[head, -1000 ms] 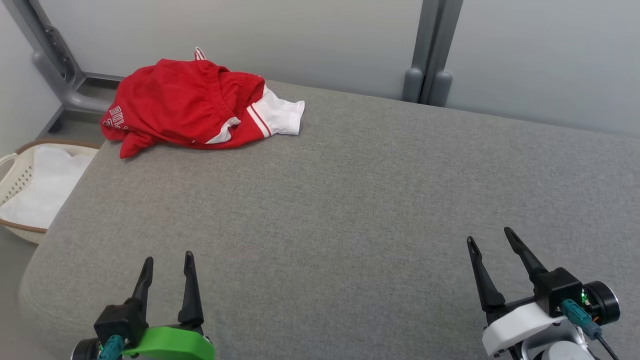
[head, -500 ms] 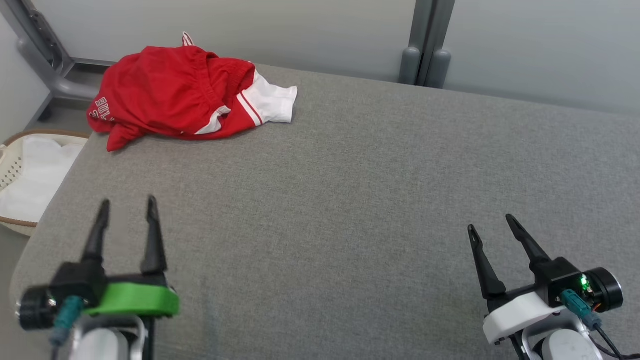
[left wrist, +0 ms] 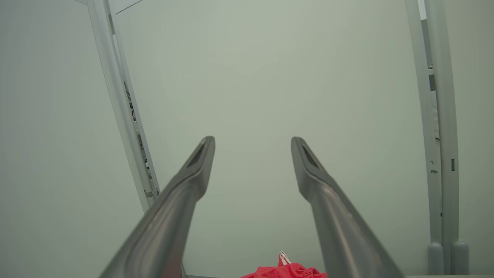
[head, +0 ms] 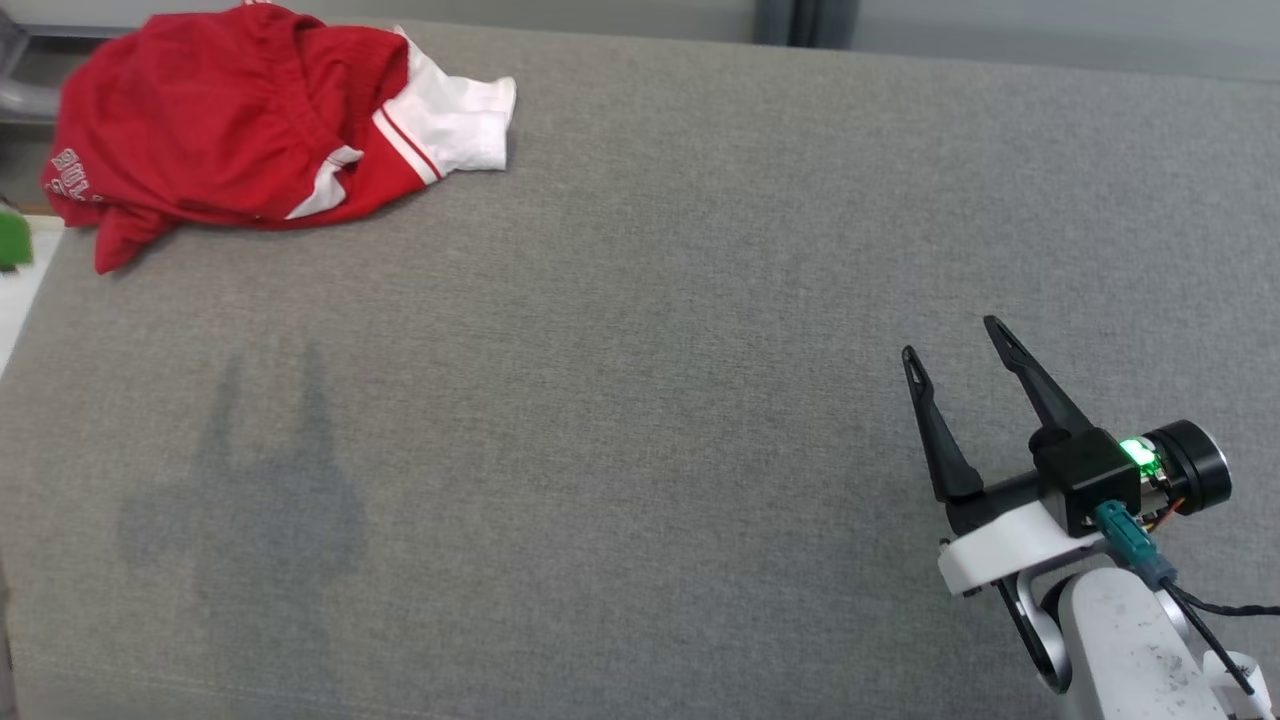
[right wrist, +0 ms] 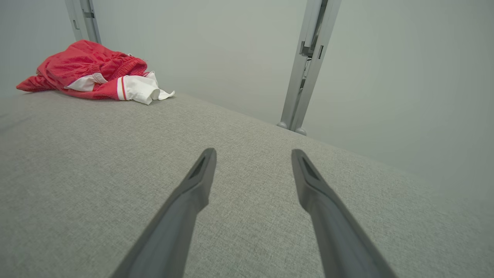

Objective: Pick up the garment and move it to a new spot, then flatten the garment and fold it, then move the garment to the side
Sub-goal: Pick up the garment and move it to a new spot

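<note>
The garment (head: 230,140) is a red and white pair of shorts, crumpled in a heap at the far left corner of the grey padded surface (head: 640,350). In the right wrist view the garment (right wrist: 88,73) lies far off at the upper left. A red sliver of the garment (left wrist: 287,271) peeks between the fingers at the bottom of the left wrist view. My right gripper (head: 950,340) hovers open over the near right of the surface with nothing between its fingers. My left gripper (left wrist: 252,141) stands open and empty, pointing at the pale wall well above the garment; its shadow (head: 250,480) falls on the near left.
A pale wall with grey upright posts (right wrist: 305,65) stands behind the surface. A bit of green (head: 12,235) shows at the left edge of the head view, beside the garment. The surface's left edge runs close to the heap.
The head camera has tilted down and turned, so the whole scene has shifted up and left. My left gripper has risen out of the head view, leaving its shadow. The right gripper stays open.
</note>
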Available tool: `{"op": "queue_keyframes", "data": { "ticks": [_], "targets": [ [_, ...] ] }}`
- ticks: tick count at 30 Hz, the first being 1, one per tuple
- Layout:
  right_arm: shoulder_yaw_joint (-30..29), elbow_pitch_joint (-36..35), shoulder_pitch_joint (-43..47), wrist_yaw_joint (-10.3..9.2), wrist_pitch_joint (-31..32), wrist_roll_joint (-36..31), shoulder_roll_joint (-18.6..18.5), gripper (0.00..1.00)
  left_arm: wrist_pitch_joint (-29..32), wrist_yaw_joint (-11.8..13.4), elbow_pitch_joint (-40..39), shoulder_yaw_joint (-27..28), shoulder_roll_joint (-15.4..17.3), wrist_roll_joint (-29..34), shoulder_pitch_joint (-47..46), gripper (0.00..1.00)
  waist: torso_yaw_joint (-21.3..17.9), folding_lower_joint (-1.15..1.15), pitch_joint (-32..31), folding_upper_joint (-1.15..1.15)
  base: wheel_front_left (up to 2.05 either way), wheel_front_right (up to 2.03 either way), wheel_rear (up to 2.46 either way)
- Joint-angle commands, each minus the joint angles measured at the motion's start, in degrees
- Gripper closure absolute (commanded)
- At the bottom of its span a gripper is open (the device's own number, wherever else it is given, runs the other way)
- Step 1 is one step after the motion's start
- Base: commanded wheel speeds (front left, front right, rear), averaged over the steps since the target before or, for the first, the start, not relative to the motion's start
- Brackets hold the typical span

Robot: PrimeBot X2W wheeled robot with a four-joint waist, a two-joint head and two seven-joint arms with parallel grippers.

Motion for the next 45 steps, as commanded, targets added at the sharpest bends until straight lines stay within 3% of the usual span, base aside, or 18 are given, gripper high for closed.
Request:
{"op": "queue_keyframes", "data": {
  "ticks": [1,8,15,22,35,36,37,39,43,45],
  "targets": [
    [0.4,-0.4,-1.0,-0.06,-0.2,-0.7,-0.3,0.00,1.0,-0.2,2.7,-0.3,0.7,-1.6,-3.3,0.00,-5.2,0.00,6.0,0.00,0.00,0.00,0.00],
    [2.1,-2.1,-2.9,-0.06,-0.2,-2.0,-0.3,0.00,4.6,-0.3,17.5,-4.3,4.9,-3.8,-13.5,0.00,-9.3,0.00,12.3,0.00,0.00,0.00,0.00],
    [1.2,-4.3,-3.6,-0.06,-0.2,-2.8,-0.2,0.00,8.8,-0.3,29.6,-8.4,4.0,-8.0,-18.0,0.00,-11.3,0.00,16.9,0.00,0.00,0.00,0.00],
    [0.8,-5.8,-3.5,-0.06,-0.2,-2.9,-0.2,0.00,12.7,-0.3,37.1,-11.6,5.3,-10.7,-19.1,0.00,-11.9,0.00,18.7,0.00,0.00,0.00,0.00],
    [0.7,-5.4,-3.3,-0.06,-0.2,-2.7,-0.2,0.00,15.0,1.0,45.2,-13.2,6.8,-10.0,-21.2,0.00,-11.5,0.00,19.0,0.00,0.00,0.00,0.00],
    [0.8,-5.4,-3.4,-0.06,-0.2,-2.6,-0.2,0.00,15.2,1.3,45.6,-13.1,6.9,-10.2,-21.2,0.11,-11.5,0.00,19.0,0.00,0.00,0.00,0.00],
    [0.9,-5.3,-3.4,-0.06,-0.2,-2.5,-0.2,0.00,15.4,1.3,46.0,-13.1,6.9,-10.3,-21.2,0.35,-11.5,0.00,18.9,0.00,0.00,0.00,0.00],
    [1.1,-5.2,-3.4,-0.06,-0.2,-2.3,-0.2,0.00,15.7,1.8,46.6,-13.1,6.9,-10.4,-21.2,0.60,-11.5,0.00,18.8,0.00,0.00,0.00,0.00],
    [1.3,-4.8,-3.6,-0.06,-0.2,-2.1,-0.2,0.00,16.7,2.2,47.6,-13.5,6.5,-10.6,-20.4,0.97,-11.5,0.00,18.6,0.00,0.00,0.00,0.00],
    [1.4,-4.6,-3.8,-0.06,-0.2,-1.8,-0.2,0.00,16.7,2.3,47.9,-13.6,6.4,-10.8,-19.9,1.00,-11.6,0.00,18.4,0.00,0.00,0.00,0.00]
  ]
}}
